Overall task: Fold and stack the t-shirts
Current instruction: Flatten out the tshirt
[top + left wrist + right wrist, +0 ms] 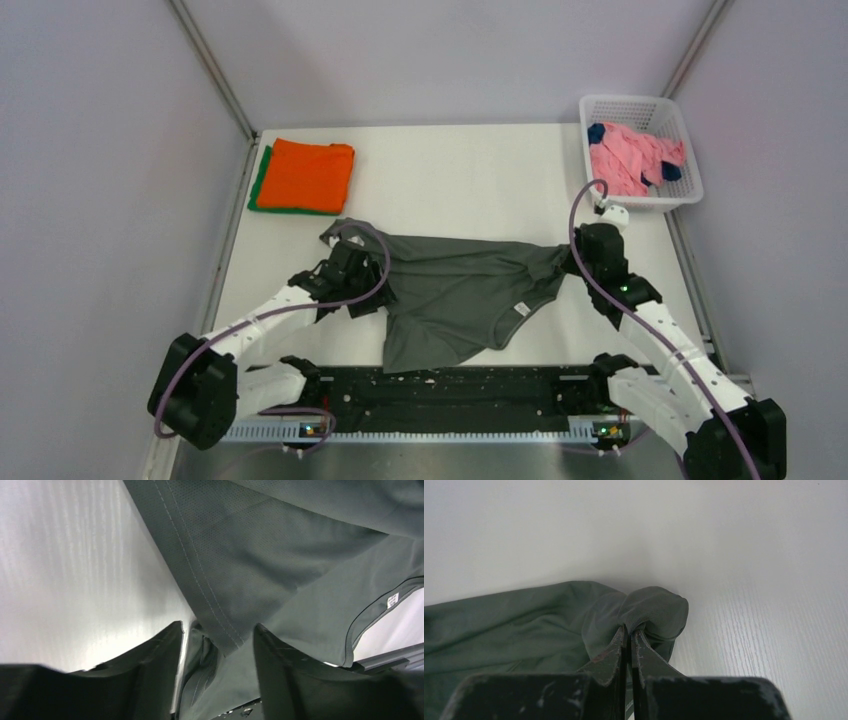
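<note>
My right claw (630, 629) is squeezing shut on one corner of the grey t-shirt (455, 295), which is lying left of the white basket (632, 98), probably to stretch it flat for folding. My left claw (217, 626) is sitting open around the other edge.

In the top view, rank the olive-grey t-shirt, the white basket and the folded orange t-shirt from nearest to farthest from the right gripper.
1. olive-grey t-shirt: pinched in the right gripper, spreading out to its left.
2. white basket: far right corner, just beyond the gripper.
3. orange t-shirt: far left corner, the farthest.
</note>
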{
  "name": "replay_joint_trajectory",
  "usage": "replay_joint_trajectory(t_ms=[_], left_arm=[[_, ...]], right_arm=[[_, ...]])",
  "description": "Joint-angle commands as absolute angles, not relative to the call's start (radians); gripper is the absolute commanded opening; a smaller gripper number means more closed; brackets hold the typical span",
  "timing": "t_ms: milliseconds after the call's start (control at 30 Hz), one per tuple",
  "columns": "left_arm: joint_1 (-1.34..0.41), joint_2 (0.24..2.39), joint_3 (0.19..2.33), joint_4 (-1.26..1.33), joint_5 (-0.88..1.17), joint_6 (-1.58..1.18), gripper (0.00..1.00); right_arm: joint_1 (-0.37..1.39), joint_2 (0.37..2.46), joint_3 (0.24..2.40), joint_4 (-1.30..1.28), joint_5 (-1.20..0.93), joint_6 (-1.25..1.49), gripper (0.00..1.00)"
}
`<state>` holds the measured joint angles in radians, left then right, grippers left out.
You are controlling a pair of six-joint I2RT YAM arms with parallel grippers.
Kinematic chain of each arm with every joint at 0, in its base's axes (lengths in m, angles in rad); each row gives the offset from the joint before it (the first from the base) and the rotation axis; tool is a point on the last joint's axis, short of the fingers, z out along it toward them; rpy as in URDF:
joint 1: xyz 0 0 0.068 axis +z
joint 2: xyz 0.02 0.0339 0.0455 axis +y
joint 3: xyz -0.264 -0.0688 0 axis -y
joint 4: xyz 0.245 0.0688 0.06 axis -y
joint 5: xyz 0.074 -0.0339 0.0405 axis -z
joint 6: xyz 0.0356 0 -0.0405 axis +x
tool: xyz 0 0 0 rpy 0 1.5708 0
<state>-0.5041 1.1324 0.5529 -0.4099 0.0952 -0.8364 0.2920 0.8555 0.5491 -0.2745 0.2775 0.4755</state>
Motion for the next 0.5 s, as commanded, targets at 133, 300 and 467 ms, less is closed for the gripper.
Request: replay_joint_trajectory(t_ms=[133, 300, 467], left_arm=[[-0.507, 1.288, 0.593, -0.289, 0.140, -0.848, 0.42], [-0.509, 1.291, 0.597, -0.273, 0.165, -0.855, 0.28], [-0.508, 1.241, 0.619, -0.317, 0.146, -0.850, 0.21]], right_arm=[[0.284, 0.837, 0.543, -0.257, 0.283, 0.482, 0.00], [0.284, 0.838, 0.540, -0.259, 0.286, 0.482, 0.00], [0.285, 0.841, 0.542, -0.259, 0.288, 0.479, 0.00]])
